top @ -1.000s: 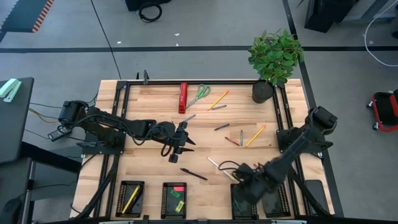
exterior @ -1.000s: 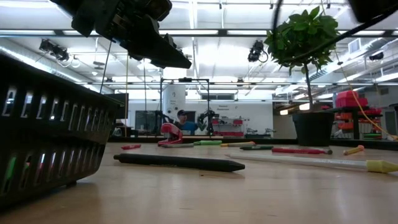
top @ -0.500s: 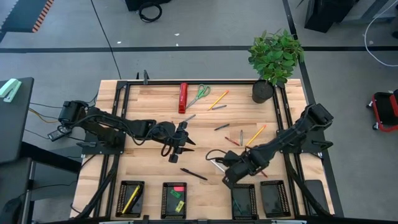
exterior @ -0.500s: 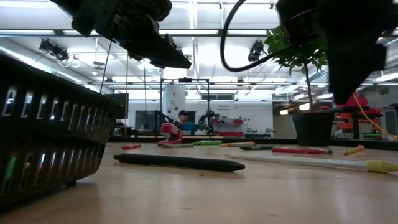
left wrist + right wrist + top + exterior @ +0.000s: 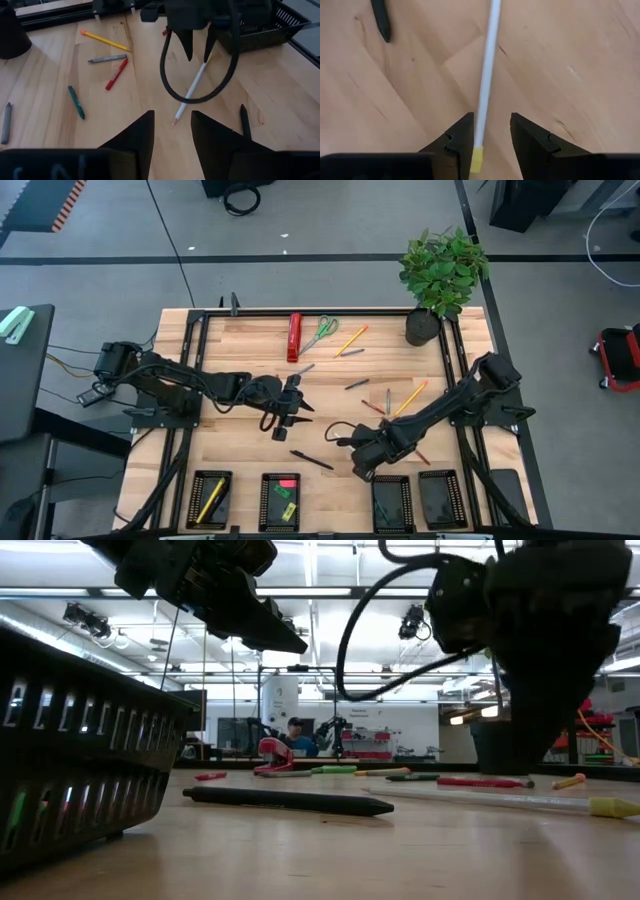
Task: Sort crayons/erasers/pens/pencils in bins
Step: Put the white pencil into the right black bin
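Here the right gripper (image 5: 490,137) hangs low over the whitish pencil (image 5: 486,70), its fingers (image 5: 460,137) spread and empty to either side of the shaft near its yellow end, apparently lined up for a pinch. The pencil lies flat on the desk (image 5: 240,450) near the front edge, just behind the four bins (image 5: 390,502). The left gripper (image 5: 283,408) waits above mid-desk, fingers released and holding nothing.

We can read no text, label, brand or number anywhere. The grey crayon (image 5: 107,58) and the red crayon (image 5: 116,74) on the table carry dark print on their wrappers, too small for us to make out.
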Controlling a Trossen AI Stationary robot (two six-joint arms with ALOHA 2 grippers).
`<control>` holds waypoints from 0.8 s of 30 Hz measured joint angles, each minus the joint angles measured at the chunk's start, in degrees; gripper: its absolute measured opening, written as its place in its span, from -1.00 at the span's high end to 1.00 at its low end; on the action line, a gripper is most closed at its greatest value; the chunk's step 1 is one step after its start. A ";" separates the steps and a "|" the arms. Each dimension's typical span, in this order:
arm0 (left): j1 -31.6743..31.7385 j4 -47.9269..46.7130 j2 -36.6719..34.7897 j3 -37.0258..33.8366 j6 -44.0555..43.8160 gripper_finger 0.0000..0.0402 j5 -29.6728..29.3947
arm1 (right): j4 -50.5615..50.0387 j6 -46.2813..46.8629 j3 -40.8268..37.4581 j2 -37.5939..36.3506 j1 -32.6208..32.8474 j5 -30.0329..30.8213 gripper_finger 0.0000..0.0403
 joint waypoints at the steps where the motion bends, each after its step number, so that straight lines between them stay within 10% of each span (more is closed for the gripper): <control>1: 0.00 0.04 0.00 0.00 0.02 0.31 -0.04 | -0.05 -0.47 0.00 0.38 -0.01 0.29 0.34; 24: 0.00 0.09 0.00 -0.02 -0.04 0.25 -1.00 | 5.41 -4.19 0.18 6.31 -2.45 2.56 0.45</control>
